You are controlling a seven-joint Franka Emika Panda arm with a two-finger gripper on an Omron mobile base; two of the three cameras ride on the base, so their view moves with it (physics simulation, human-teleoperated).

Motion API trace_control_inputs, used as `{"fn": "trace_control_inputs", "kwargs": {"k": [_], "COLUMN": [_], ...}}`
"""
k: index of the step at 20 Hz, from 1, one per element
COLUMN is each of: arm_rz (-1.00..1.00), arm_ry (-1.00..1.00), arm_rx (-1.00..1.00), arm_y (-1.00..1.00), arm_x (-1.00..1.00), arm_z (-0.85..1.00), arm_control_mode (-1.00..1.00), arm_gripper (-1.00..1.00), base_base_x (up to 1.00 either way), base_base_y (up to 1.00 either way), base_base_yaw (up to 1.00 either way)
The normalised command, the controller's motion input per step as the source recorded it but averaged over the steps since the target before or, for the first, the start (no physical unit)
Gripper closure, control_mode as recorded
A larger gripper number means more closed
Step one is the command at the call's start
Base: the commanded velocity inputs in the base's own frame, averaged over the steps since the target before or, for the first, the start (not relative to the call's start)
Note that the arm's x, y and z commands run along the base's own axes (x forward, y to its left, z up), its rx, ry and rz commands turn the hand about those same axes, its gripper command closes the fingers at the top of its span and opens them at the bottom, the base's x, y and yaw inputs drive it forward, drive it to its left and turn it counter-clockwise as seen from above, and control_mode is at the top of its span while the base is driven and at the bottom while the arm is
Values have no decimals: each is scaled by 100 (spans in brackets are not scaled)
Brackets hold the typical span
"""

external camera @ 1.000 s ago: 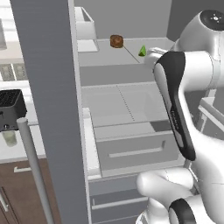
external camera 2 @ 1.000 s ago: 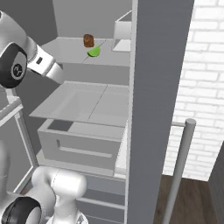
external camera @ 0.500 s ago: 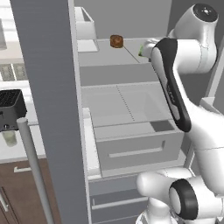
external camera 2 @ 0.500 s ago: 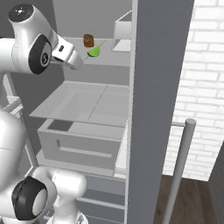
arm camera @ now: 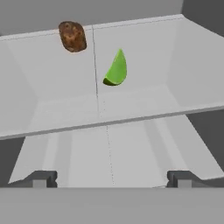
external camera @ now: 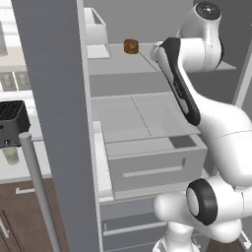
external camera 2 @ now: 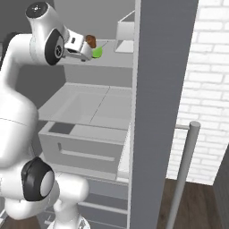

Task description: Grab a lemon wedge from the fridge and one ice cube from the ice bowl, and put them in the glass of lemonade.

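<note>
Pincer [arm camera: 112, 179] empty, tips wide apart, level with the front edge of the fridge's [external camera: 54, 98] upper shelf [arm camera: 144, 105]. Wedge [arm camera: 116, 69] lies on that shelf, just past 12 o'clock from the pincer, nothing between them. Brown lump [arm camera: 72, 36] farther back at 11 o'clock, apart from the wedge. Open drawer [external camera: 152, 165] below. Toaster [external camera: 12, 123] on the bench [external camera: 15, 170] outside, at 9 o'clock.

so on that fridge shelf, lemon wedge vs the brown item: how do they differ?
Colour: the lemon wedge is yellow-green, the brown item mottled brown. Shape: the wedge is pointed and curved, the brown item a rounded lump. Position: in the hand view the brown item sits farther back and to the left. Both rest on the same fridge shelf, apart, untouched.
</note>
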Motion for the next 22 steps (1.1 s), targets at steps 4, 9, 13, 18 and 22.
{"fn": "trace_control_inputs", "kwargs": {"k": [4, 9, 13, 18, 22], "arm_rz": [0, 0, 0, 0, 0], "arm_ry": [0, 0, 0, 0, 4], "arm_rx": [-1, 0, 0, 0, 0], "arm_y": [0, -4, -14, -22, -13], "arm_x": [47, 65, 66, 52, 31], "arm_z": [-25, 0, 0, 0, 0], "arm_control_mode": [-100, -100, -100, -100, -100], "arm_gripper": [-100, -100, -100, -100, -100], "base_base_x": [0, 0, 0, 0, 0], "base_base_y": [0, 0, 0, 0, 0], "base_base_yaw": [0, 0, 0, 0, 0]}}
